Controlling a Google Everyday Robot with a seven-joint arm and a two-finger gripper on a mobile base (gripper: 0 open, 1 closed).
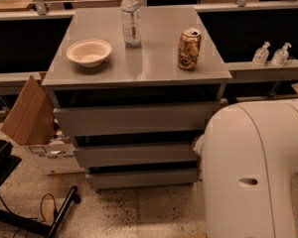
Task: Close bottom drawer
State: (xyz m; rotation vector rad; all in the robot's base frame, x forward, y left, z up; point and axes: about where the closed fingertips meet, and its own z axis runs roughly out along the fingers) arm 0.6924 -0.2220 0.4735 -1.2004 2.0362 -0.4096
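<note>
The grey cabinet [139, 66] stands in the middle of the camera view with three stacked drawers. The bottom drawer [141, 178] is the lowest and narrowest, with a plain grey front just above the floor and a dark gap over it. The middle drawer [134, 153] and top drawer [131, 118] sit above it. My gripper [198, 145] is almost wholly hidden behind my white arm housing [248, 172]. Only a pale bit of it shows, at the right end of the middle drawer, a little above the bottom drawer's right end.
On the cabinet top stand a white bowl [89, 52], a water bottle [131, 19] and a drink can [188, 49]. A cardboard box [29, 113] leans at the cabinet's left. A dark chair base and cables [25, 207] lie at lower left. Two small bottles [271, 54] stand on a right ledge.
</note>
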